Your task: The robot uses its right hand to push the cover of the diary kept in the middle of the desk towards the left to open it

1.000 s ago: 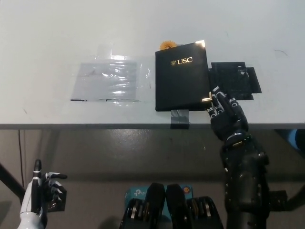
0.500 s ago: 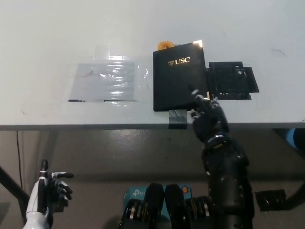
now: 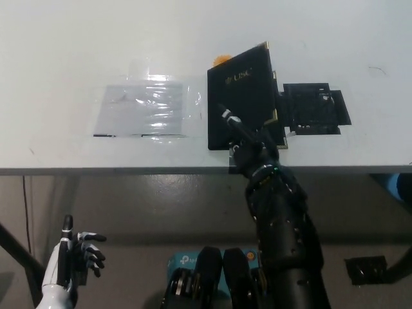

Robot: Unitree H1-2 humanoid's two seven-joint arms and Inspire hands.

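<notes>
The black diary [image 3: 239, 84] with gold lettering lies at the middle of the white desk [image 3: 77, 51], near its front edge. Its cover is raised along the right side and tilts toward the left, with the gold corners lifted. My black right hand [image 3: 248, 147] reaches over the desk edge at the diary's lower part. Its fingers [image 3: 230, 121] are stretched out up and to the left against the cover, holding nothing. Whether they lie under or on the cover I cannot tell. My white left hand [image 3: 76, 257] rests low at the lower left, below the desk, fingers apart.
A clear plastic sheet [image 3: 145, 106] lies left of the diary. A black flat patch [image 3: 317, 106] lies right of it. A small orange object [image 3: 222, 59] peeks out behind the diary's top edge. The desk's front edge [image 3: 129, 170] runs across the picture.
My right hand has moved left from the diary's lower right corner to its lower middle. The cover's right side has risen and swung leftward. The left hand has barely shifted.
</notes>
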